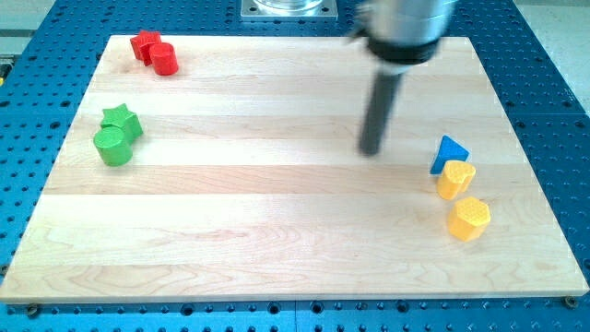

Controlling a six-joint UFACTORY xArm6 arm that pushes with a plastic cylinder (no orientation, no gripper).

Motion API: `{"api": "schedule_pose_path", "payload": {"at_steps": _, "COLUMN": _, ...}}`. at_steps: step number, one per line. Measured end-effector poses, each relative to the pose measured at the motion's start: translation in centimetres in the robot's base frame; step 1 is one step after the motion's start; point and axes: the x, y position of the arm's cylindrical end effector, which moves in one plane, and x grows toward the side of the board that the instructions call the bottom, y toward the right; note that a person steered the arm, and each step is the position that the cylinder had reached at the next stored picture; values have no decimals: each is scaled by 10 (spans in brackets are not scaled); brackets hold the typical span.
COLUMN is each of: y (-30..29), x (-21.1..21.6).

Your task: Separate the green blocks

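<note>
- Your two green blocks sit near the left edge of the surface (277, 231): the green star (123, 120) and, just below it toward the view's bottom, the green cylinder (112, 146). They touch, or very nearly; no gap shows between them.
- My tip (371, 151) is right of centre, well apart from the green pair. The pair lies far to the view's left of it, at roughly the same height in the view.
- There are no fingers on this rig, only the straight dark rod, so nothing is apart, together or clamped on anything. The rod looks slightly blurred.
- The relation your next move turns on: the line joining the two green blocks runs roughly top to bottom in the view, leaning a little. I judge that a push coming straight in from the right would shove both along together, so aim at one block only or at the seam.
- Other blocks lie clear of that path: two touching red blocks (154, 52) at the upper left, and at the right a blue triangle (449, 151) touching a yellow block (455, 179), with a yellow hexagon (469, 218) just below.
- No brand, label or writing can be read anywhere.
</note>
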Motion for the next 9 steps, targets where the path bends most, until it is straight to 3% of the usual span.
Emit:
{"api": "schedule_pose_path", "payload": {"at_steps": 1, "y": -163, "x": 79}}
{"api": "schedule_pose_path", "payload": {"at_steps": 2, "y": -284, "x": 49}}
{"api": "schedule_pose_path", "payload": {"at_steps": 4, "y": -230, "x": -63}}
{"api": "schedule_pose_path", "payload": {"at_steps": 5, "y": -271, "x": -23}}
{"api": "schedule_pose_path", "payload": {"at_steps": 6, "y": -324, "x": -71}}
{"api": "schedule_pose_path", "payload": {"at_steps": 7, "y": -254, "x": -98}}
{"api": "schedule_pose_path", "payload": {"at_steps": 8, "y": -110, "x": -99}}
{"api": "schedule_pose_path", "payload": {"at_steps": 9, "y": -19, "x": -92}}
